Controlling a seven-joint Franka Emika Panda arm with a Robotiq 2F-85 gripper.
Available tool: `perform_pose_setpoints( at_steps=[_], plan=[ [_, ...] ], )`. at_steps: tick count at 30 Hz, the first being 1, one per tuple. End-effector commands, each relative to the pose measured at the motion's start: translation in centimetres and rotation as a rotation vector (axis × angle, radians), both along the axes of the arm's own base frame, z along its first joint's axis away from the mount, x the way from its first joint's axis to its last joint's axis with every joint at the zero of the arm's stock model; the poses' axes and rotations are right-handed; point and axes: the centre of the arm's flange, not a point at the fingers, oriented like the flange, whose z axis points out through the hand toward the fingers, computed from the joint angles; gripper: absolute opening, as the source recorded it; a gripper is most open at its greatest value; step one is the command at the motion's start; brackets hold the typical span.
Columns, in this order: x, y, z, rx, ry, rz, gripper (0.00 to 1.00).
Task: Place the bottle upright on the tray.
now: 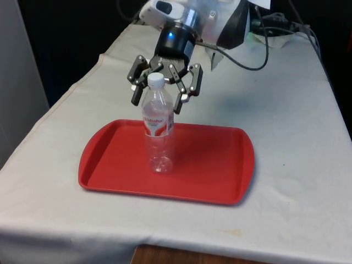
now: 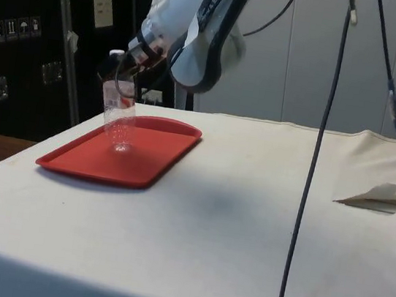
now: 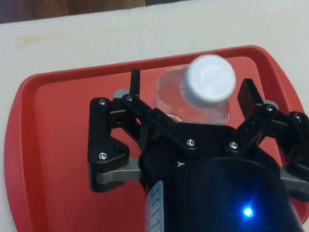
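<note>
Front: bottle (image 1: pixel 158 132) upright on red tray (image 1: pixel 220 176), claw (image 1: pixel 163 103) spread around its neck | Side: base seemingly seated on tray | Wrist: fingers (image 3: pixel 135 83) clear of bottle; only retreat left.

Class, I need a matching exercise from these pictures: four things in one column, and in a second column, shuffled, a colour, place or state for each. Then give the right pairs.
Things
1. bottle
2. tray
3. gripper
4. bottle cap

Descriptions
A. red, lying flat on the white cloth
B. black, fingers spread apart on either side of the bottle's neck
C. clear plastic with a red and white label, standing upright on the tray
D. white, on top of the bottle

Pairs: 1-C, 2-A, 3-B, 4-D
</note>
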Motion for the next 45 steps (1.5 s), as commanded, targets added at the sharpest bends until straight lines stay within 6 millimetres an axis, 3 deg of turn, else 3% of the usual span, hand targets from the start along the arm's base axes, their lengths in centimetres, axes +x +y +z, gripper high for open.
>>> perform_pose_setpoints(
  at_steps=[1,13,14,15,20,22,37,45],
  plan=[
    [-0.2,-0.2,0.7,-0.001,0.002,-0.006,1.0],
    [-0.5,-0.3,4.8,0.01,-0.03,-0.008,1.0],
    [-0.4,-0.2,4.3,0.01,-0.033,-0.004,1.0],
    [-0.5,-0.3,5.6,0.012,-0.036,-0.009,1.0],
    [-0.6,-0.5,7.7,0.021,-0.049,-0.013,1.0],
    [-0.4,-0.3,7.7,0.023,-0.055,-0.008,1.0],
    [-0.9,-0.7,13.6,0.044,-0.084,-0.016,1.0],
    [-1.0,0.1,14.9,0.064,-0.083,-0.008,1.0]
  ],
)
